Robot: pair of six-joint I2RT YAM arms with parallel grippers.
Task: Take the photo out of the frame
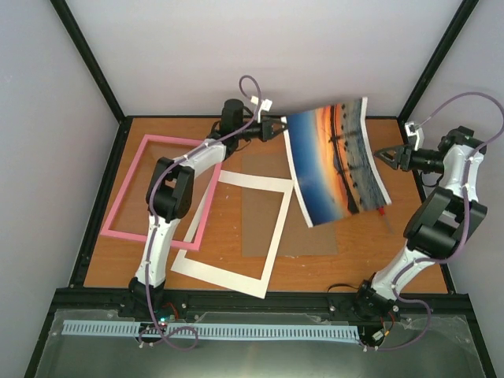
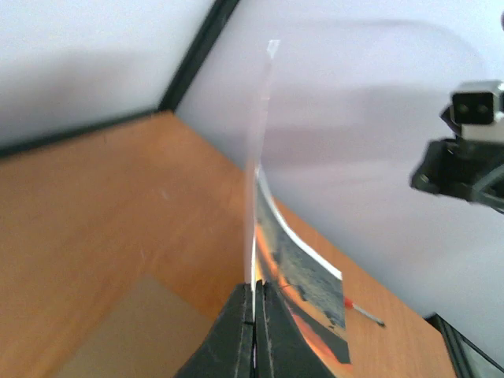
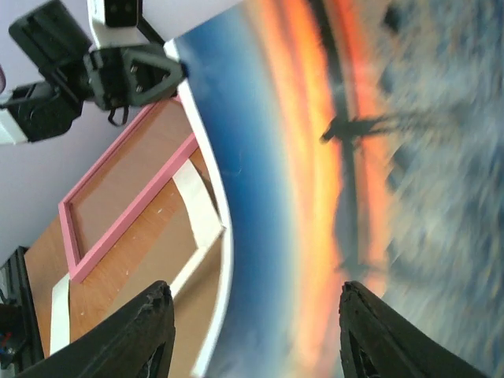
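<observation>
The sunset photo (image 1: 335, 161) hangs lifted above the table at the back, curved and tilted. My left gripper (image 1: 279, 128) is shut on its left edge; in the left wrist view the print (image 2: 303, 276) rises edge-on from the closed jaws (image 2: 256, 295). The pink frame (image 1: 130, 185) lies flat at the left, showing table through it; it also shows in the right wrist view (image 3: 126, 209). My right gripper (image 1: 386, 156) is open just right of the photo, holding nothing; in its view (image 3: 256, 303) the photo (image 3: 339, 181) fills the space ahead.
A cream mat (image 1: 236, 236) with a cut-out window lies in the middle, overlapping the frame's corner. A brown backing board (image 1: 283, 216) lies flat under the photo. A small red-tipped tool (image 1: 380, 209) lies by the photo's right lower corner.
</observation>
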